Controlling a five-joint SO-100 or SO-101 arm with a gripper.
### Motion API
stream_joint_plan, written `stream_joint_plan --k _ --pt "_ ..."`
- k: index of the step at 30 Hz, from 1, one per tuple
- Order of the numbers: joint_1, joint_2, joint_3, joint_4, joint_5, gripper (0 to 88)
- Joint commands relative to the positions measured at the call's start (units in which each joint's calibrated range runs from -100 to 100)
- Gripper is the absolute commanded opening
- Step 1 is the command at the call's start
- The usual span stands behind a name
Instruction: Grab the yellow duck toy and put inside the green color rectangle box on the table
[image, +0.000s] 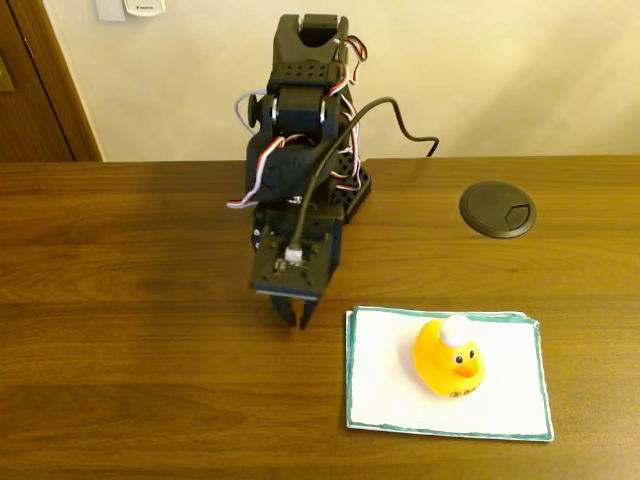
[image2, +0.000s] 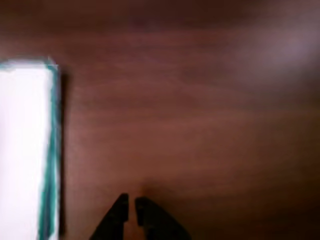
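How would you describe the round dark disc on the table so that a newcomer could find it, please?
On the wooden table in the fixed view, look right of the arm's base. The round dark disc lies flush there, beyond the green-bordered sheet. Unlike the yellow duck, it is flat and black.

A round dark plastic grommet disc (image: 497, 208) is set flush into the wood in the fixed view, toward the right, near the far edge. A cream painted wall (image: 500, 70) is seen behind. A brown wooden door frame (image: 50, 80) is seen at the upper left, slanting across the corner. A white plastic wall plate (image: 132, 9) is cut off by the top edge beside it.
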Motion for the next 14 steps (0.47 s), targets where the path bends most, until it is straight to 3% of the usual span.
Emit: stream_joint_plan --k 1,14 --pt "0.6 -0.4 0.2 5.4 0.4 0.2" --pt "-2.2 -0.1 0.2 10.0 0.1 0.7"
